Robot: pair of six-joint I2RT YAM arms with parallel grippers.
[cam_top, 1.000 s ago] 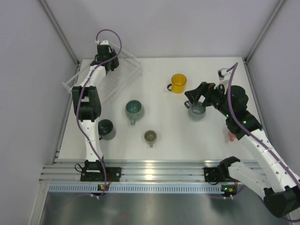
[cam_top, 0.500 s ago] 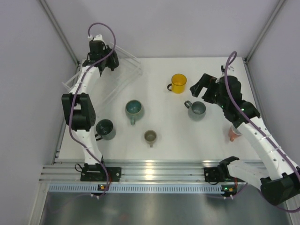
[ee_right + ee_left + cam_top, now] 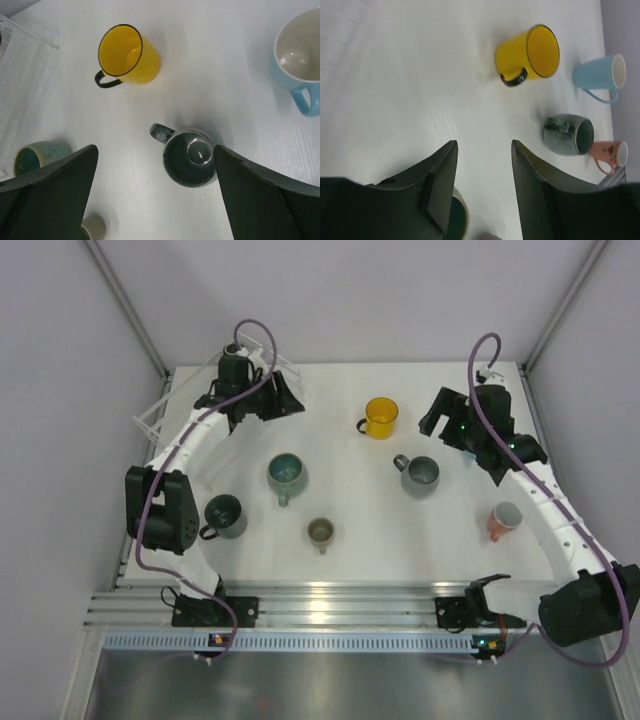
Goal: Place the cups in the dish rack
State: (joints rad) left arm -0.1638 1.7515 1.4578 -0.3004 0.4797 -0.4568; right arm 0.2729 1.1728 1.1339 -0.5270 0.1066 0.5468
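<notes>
Compared with a second ago, I am seeing the left gripper (image 3: 482, 172) swinging from the back-left corner of the desk to the right end of the clear rack (image 3: 158, 410), its fingers parting with nothing between them. The right gripper (image 3: 155, 150) is backing off toward the back-right corner, spread wide and empty. The grey mug (image 3: 420, 474), yellow mug (image 3: 381, 417), teal mug (image 3: 286, 473), green mug (image 3: 226, 515), olive cup (image 3: 320, 531) and pink cup (image 3: 503, 521) are standing upright on the desk, outside the rack.

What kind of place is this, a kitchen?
Probably a robot test cell, not a kitchen: white table boxed in by plain panels, two arms bolted to a metal rail, mugs set out by a clear rack.
</notes>
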